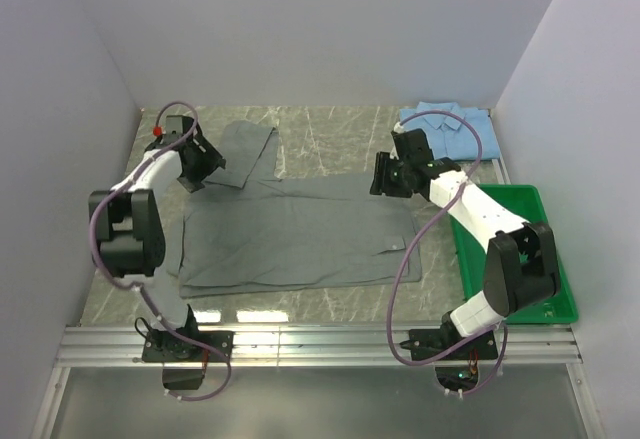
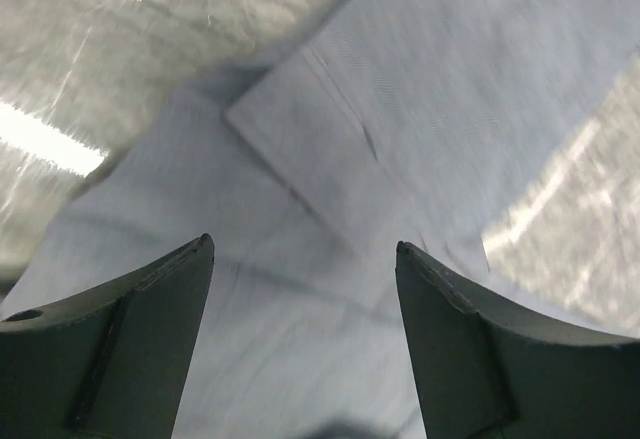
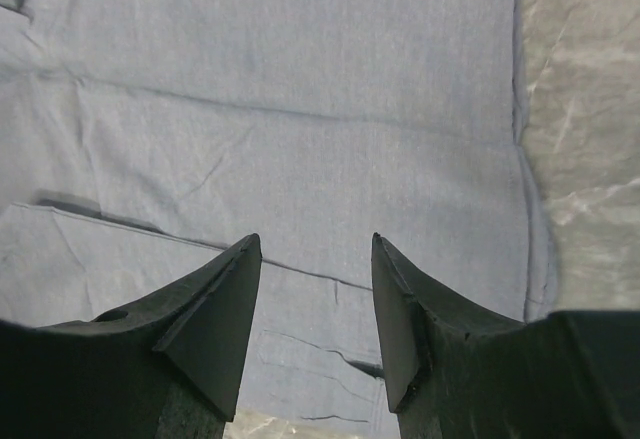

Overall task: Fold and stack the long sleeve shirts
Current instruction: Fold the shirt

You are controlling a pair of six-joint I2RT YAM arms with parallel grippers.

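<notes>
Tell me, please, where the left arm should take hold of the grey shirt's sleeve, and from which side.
Likely at the outer long edge of the sleeve, near its free end. It lies flat, folded back onto the grey shirt body, with bare table beside it. Come from above with the open left gripper fingers straddling that edge.

White-shelled, black-jointed left arm (image 1: 150,171) and matching right arm (image 1: 478,211) trail looping purple cables (image 1: 400,277); dark wedge-shaped jaws; small red knob (image 1: 157,131) on the left.
</notes>
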